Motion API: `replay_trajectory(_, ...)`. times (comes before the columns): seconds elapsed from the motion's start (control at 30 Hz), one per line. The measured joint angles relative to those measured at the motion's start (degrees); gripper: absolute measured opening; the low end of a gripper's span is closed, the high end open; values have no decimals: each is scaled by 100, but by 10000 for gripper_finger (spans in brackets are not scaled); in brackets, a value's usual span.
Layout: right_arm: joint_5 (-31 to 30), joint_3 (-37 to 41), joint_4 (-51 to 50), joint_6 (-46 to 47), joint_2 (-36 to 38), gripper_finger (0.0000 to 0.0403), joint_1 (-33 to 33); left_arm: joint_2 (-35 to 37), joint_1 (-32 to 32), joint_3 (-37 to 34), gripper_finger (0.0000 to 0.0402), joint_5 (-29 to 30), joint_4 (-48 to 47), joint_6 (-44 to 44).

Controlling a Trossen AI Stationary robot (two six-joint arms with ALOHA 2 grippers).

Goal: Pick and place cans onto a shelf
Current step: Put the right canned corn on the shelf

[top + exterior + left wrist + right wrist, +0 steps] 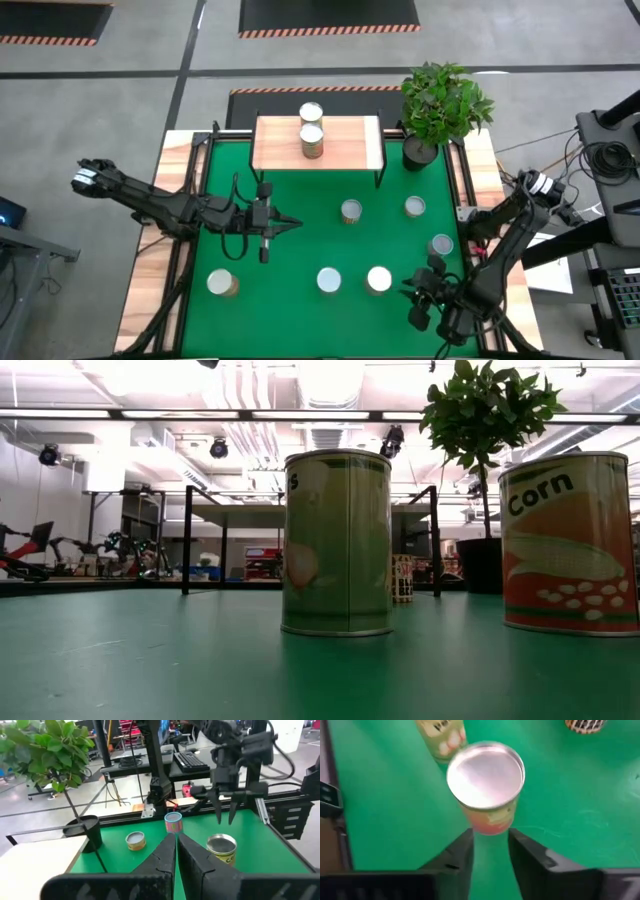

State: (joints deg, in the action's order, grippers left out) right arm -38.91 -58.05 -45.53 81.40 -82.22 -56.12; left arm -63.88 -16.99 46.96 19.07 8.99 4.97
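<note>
Two cans [312,138] stand on the wood-topped shelf [270,150] at the far edge. Several more stand upright on the green mat, among them a corn can [379,279] beside another [329,280] and one at the near left [221,283]. My right gripper [412,292] is open, and in its wrist view the corn can [486,772] stands just ahead of its fingertips [490,845], untouched. My left gripper [285,224] is shut and empty over the mat's middle, pointing right; its wrist view shows its shut fingers [176,842]. The low view shows the two near cans [336,545] [568,545] and no gripper.
A potted plant [440,105] stands at the far right corner beside the shelf. Three cans [351,210] [414,206] [440,244] stand between the shelf and my right arm. Black rails run along both sides of the mat, with light wood borders [150,280] outside them.
</note>
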Motion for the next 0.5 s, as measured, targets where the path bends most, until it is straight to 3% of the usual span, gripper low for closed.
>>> replay_trajectory(0.33,-403,1007,1079,-257,-78,270,2,0,2,0,0,4,170,-98)
replay_trajectory(0.5,-715,1580,2404,-1069,-182,322,40,0,2,2,0,4,210,-123)
